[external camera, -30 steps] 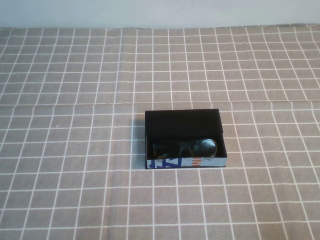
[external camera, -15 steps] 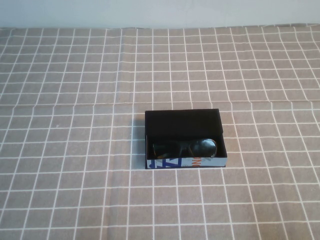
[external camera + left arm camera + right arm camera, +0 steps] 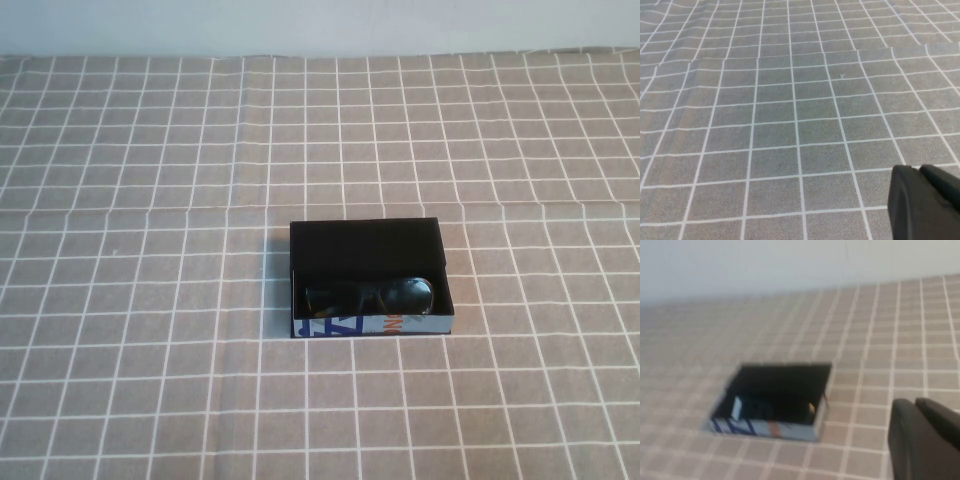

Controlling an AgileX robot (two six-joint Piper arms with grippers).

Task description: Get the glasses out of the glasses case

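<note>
The glasses case [image 3: 368, 325] is an open black box near the middle of the checked cloth, its light blue printed side facing me. The black glasses [image 3: 370, 295] lie inside it along the front wall, lenses glinting. Neither arm shows in the high view. My right gripper [image 3: 915, 401] is shut and empty, held above the cloth to the right of the case [image 3: 765, 428], well apart from it; the glasses [image 3: 777, 407] show dimly inside. My left gripper [image 3: 919, 167] is shut and empty over bare cloth, with the case out of its view.
A grey cloth with a white grid [image 3: 150, 300] covers the whole table, with a fold line [image 3: 150, 210] running across behind the case. A pale wall [image 3: 320, 25] rises at the far edge.
</note>
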